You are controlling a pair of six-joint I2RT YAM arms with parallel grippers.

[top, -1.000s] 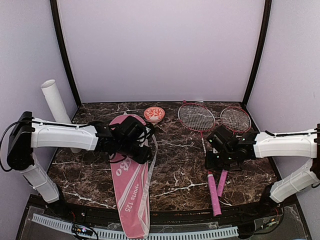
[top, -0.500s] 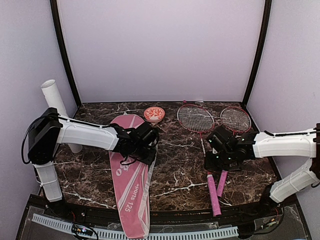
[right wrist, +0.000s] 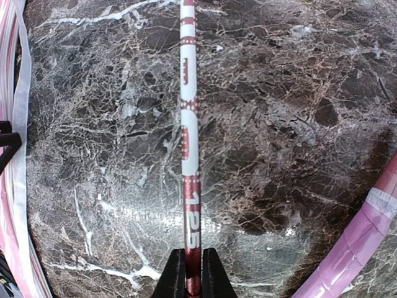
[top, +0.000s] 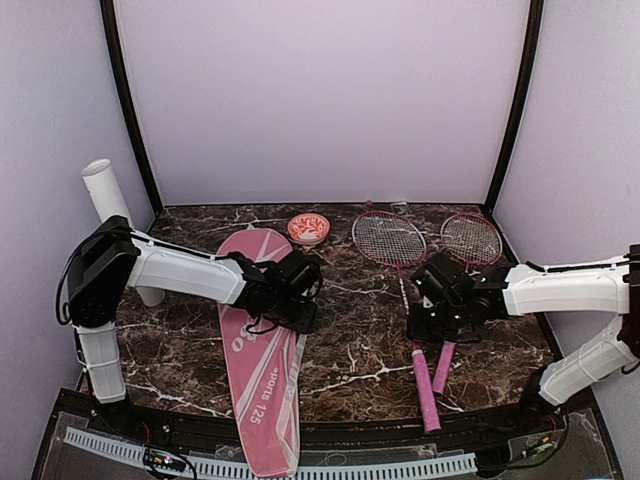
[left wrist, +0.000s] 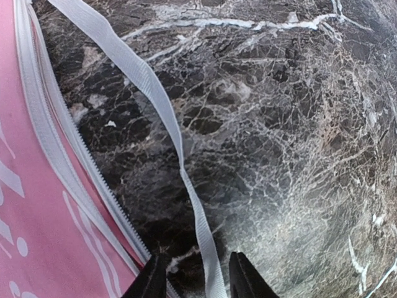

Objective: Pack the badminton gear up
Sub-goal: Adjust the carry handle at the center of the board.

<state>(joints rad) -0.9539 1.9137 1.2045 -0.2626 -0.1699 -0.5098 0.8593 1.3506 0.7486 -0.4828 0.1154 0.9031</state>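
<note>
The pink racket cover [top: 262, 350] lies on the table at the left, its zipped edge in the left wrist view [left wrist: 43, 174]. My left gripper [top: 300, 312] is open at the cover's right edge, its jaws either side of the cover's white strap [left wrist: 186, 186]. Two red-framed rackets [top: 390, 236] [top: 470, 238] with pink handles [top: 424, 385] lie at the right. My right gripper [top: 420, 322] is shut on the shaft of the left racket [right wrist: 189, 155]. The white tube [top: 115, 215] leans at the far left. No shuttlecocks show.
A small red-and-white patterned bowl [top: 308, 228] sits at the back centre. The second racket's pink handle [right wrist: 360, 248] lies just right of my right gripper. The dark marble table [top: 360, 350] is walled on three sides.
My left arm has come down at the cover's right edge by the strap. My right gripper has shifted slightly left with the racket shaft, and the racket head moved left.
</note>
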